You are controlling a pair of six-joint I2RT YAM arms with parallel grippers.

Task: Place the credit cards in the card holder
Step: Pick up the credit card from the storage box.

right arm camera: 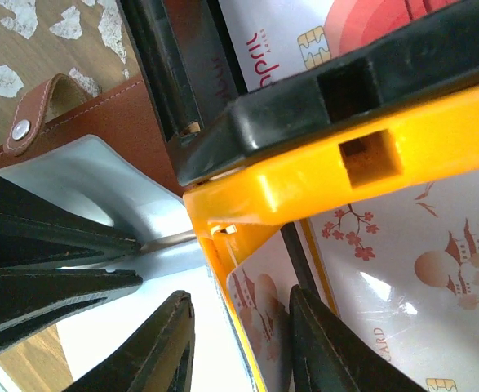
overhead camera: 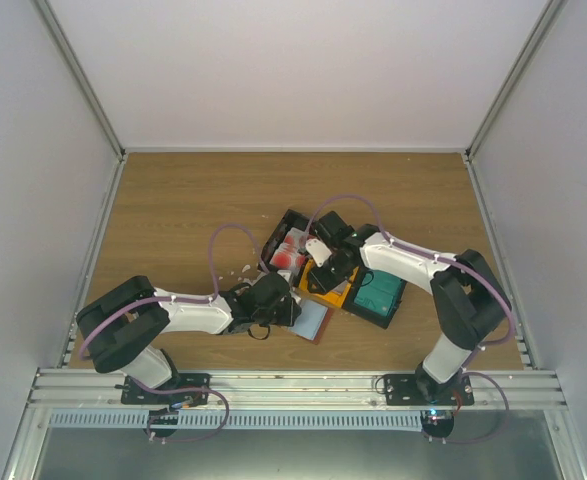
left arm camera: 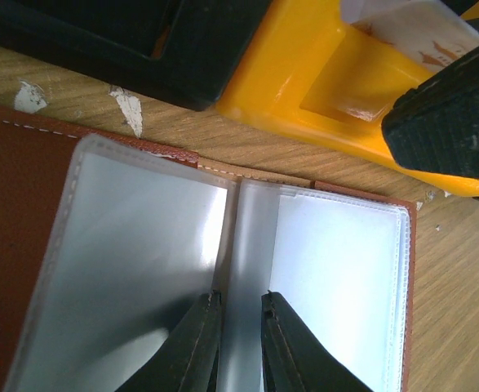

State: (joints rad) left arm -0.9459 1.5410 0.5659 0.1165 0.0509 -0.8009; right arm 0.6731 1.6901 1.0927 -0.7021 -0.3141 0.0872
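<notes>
**Card holder spread open beside the orange tray; both grippers crowded at its rim**

A wood-grain table (overhead camera: pixel 173 200) is seen, closed in by plain white walls (overhead camera: pixel 303 70) on three sides, with an aluminium rail (overhead camera: pixel 293 385) along the near edge. The orange tray (overhead camera: pixel 320 291) sits about mid-table. Bare wood shows from it to the far wall and out to both side walls.

A black tray (overhead camera: pixel 291 213) holding white-and-red credit cards (overhead camera: pixel 291 250) is butted against the orange tray's far-left side. A second black tray (overhead camera: pixel 365 318) with teal cards (overhead camera: pixel 378 290) lies against its right side. Pale cards printed with blossoms (right arm camera: pixel 410 261) lie inside the orange tray.

The card holder (left arm camera: pixel 27 245) is laid open just to the near-left of the orange tray, with a thin strip of wood between their edges. Its clear sleeves face up and its snap strap (right arm camera: pixel 27 122) points away. White scraps (left arm camera: pixel 129 110) are scattered beside it.

The left gripper (left arm camera: pixel 239 327) is drawn nearly together on the holder's centre fold, with a narrow strip of sleeve between the fingers. The right gripper (right arm camera: pixel 243 343) is held over the orange tray's near-left rim, its fingers partly spread to either side of one pale card (right arm camera: pixel 259 314). That card is not yet pinched.
</notes>
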